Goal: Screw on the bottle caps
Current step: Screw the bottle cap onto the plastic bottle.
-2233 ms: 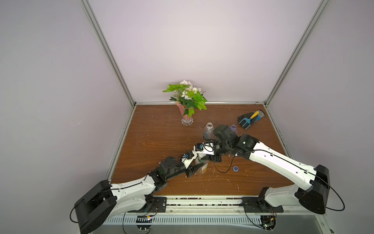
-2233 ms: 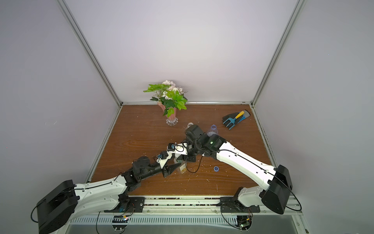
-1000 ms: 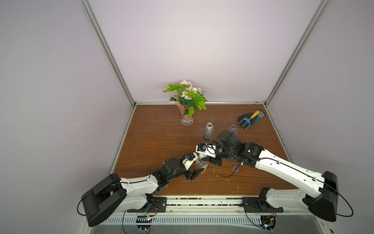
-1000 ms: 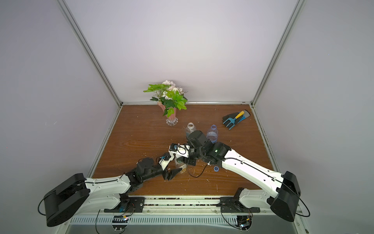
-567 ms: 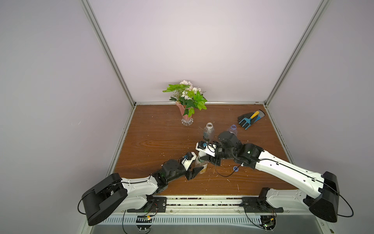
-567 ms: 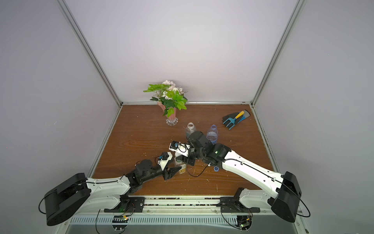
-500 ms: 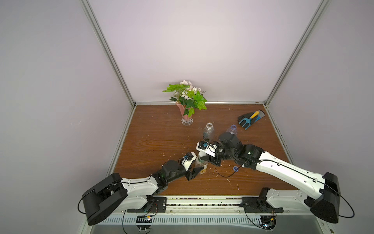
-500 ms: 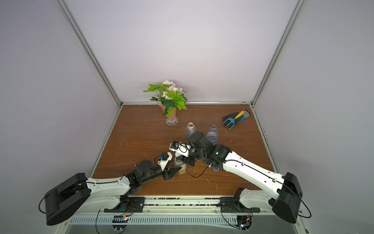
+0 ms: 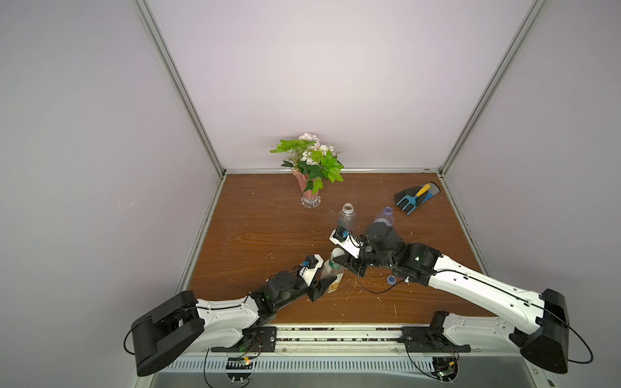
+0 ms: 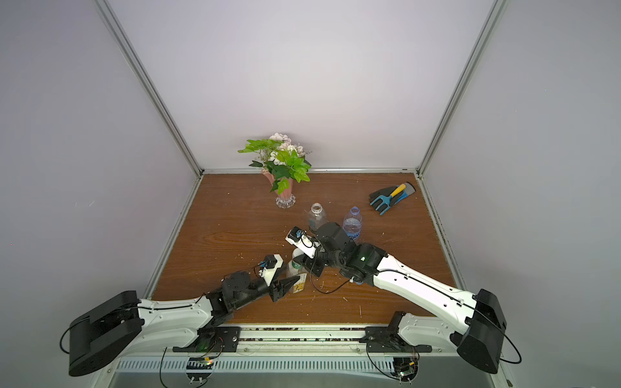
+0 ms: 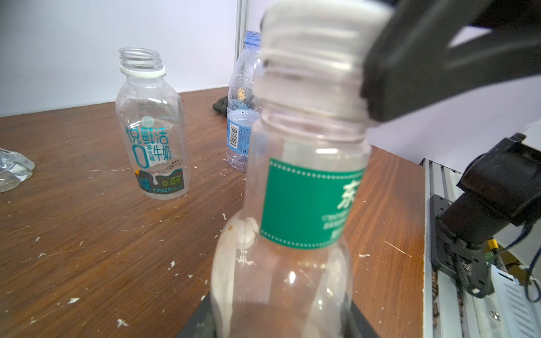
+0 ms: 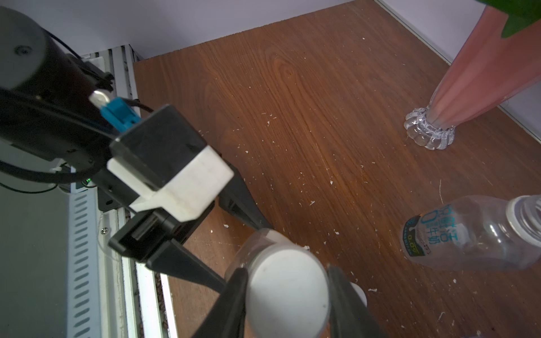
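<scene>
White cap (image 12: 288,304) sits on the green-labelled bottle (image 11: 292,204), which stands upright near the front edge of the table (image 9: 268,235). The right gripper (image 12: 287,281) is clamped on the cap, and the left gripper (image 12: 238,256) pinches the bottle's body. If that pinch slips, the bottle may spin with the cap. If the cap is tilted, it may cross-thread.

Your capped bottle (image 9: 332,268) stands front-centre on the worktop (image 9: 262,235); milk bottle (image 9: 347,216) and water bottle (image 9: 384,217) behind it, flower vase (image 9: 307,186) beyond.
</scene>
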Available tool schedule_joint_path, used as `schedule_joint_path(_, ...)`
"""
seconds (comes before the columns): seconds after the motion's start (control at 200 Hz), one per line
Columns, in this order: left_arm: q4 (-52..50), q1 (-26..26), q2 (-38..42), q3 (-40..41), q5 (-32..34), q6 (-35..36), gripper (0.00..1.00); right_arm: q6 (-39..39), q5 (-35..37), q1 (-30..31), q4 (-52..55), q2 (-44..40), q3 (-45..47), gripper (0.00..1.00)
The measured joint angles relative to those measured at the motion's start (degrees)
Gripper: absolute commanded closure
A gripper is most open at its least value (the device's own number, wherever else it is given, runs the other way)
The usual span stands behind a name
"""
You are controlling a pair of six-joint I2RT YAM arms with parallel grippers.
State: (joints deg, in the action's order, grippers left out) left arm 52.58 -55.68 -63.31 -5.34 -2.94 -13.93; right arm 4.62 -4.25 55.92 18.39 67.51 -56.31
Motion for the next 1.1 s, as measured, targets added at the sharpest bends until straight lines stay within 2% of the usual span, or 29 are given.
schedule_joint_path(0.4, -0.02, -1.38, 1.79, 0.87, 6.32, -0.46, 0.55, -10.8, 6.25, 2.19, -0.94, 2.19, -1.46, 1.0)
schedule_joint_path(0.475, -0.02, -1.4, 1.92, 0.92, 7.37, -0.76, 0.49, -12.0, 6.8, 2.19, -0.94, 3.23, -2.34, 1.0)
schedule_joint_path(0.58, -0.04, -1.4, 1.92, 0.92, 7.61, -0.92, 0.31, -12.09, 6.71, 2.19, -0.79, 3.54, -2.6, 1.0)
schedule_joint_path(0.756, -0.22, -1.22, 2.1, 0.74, 6.75, -0.15, 0.08, -7.13, 4.48, 2.12, -0.04, 2.29, -1.9, 1.0)
schedule_joint_path(0.851, -2.05, -1.18, 2.21, -0.17, 4.7, 1.53, 0.0, -2.73, 2.29, 2.12, 0.9, 0.74, -1.31, 1.0)
schedule_joint_path(1.101, -6.19, -1.01, 3.06, -2.45, -2.27, 7.21, 0.0, 11.23, -4.94, 2.08, 2.36, -3.91, 0.31, 1.0)
